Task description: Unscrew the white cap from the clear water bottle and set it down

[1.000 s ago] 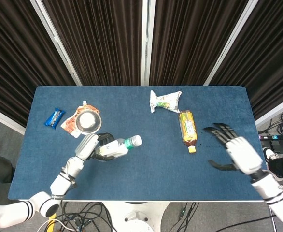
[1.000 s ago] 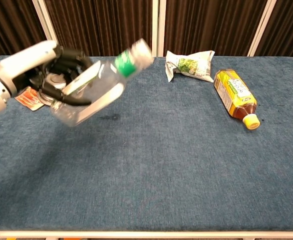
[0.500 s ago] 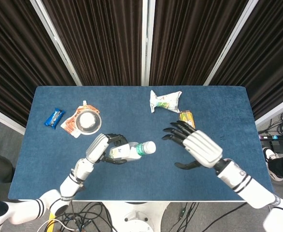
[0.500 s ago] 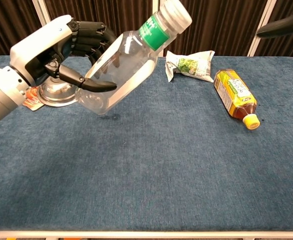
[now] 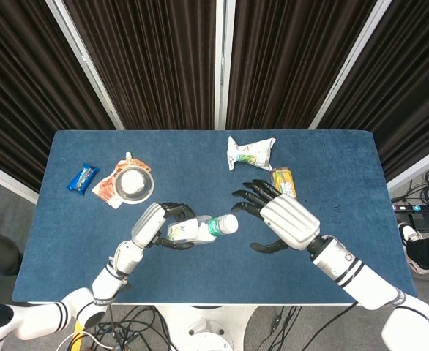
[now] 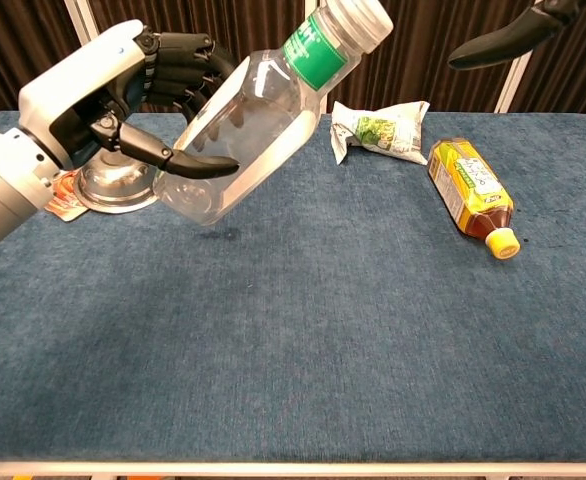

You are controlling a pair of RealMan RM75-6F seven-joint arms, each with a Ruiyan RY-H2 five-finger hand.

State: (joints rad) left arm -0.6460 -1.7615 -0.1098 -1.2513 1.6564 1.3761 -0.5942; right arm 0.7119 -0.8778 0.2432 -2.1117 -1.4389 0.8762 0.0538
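Observation:
My left hand (image 5: 154, 225) (image 6: 103, 100) grips the clear water bottle (image 6: 248, 125) (image 5: 196, 229) by its body and holds it tilted above the table, neck pointing right. Its white cap (image 6: 362, 20) (image 5: 228, 224) sits on the neck above a green label band. My right hand (image 5: 280, 219) hovers just right of the cap with fingers spread, holding nothing and not touching the cap. In the chest view only one dark finger (image 6: 503, 35) of it shows at the top right.
An amber tea bottle with a yellow cap (image 6: 471, 195) (image 5: 284, 183) lies on the blue table (image 6: 303, 340) at the right. A white snack bag (image 6: 381, 130) (image 5: 250, 153) lies at the back. A metal bowl (image 5: 134, 184) on an orange pouch and a blue wrapper (image 5: 83, 177) lie at the left.
My left hand has lifted the bottle and carried it toward the middle. My right hand has swung in from the table's right side to just beside the cap.

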